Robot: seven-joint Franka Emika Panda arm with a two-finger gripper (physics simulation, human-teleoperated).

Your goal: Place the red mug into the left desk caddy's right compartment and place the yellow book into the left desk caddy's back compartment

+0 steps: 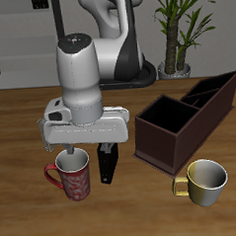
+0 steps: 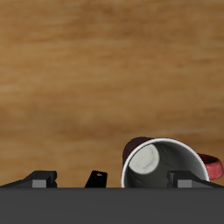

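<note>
Red mug [image 1: 72, 178] upright nr table's front edge, directly under my gripper [image 1: 85, 150]. I judge it rigid, glazed, likely slick, light; best grab = rim wall [image 2: 166, 145], handle [image 2: 208, 164] kept clear. Fingers apart, straddling rim, nothing clamped yet. Black book [image 1: 109, 163] just beside mug, could snag. Left desk caddy [image 1: 184, 121] farther back, yellow-cream mug [image 1: 205, 181] in front of it.

I think I am working in a make-believe office: a brown wooden table [image 1: 22, 136], a dark maroon-brown desk caddy [image 1: 189, 116], a green potted plant [image 1: 179, 27].
</note>
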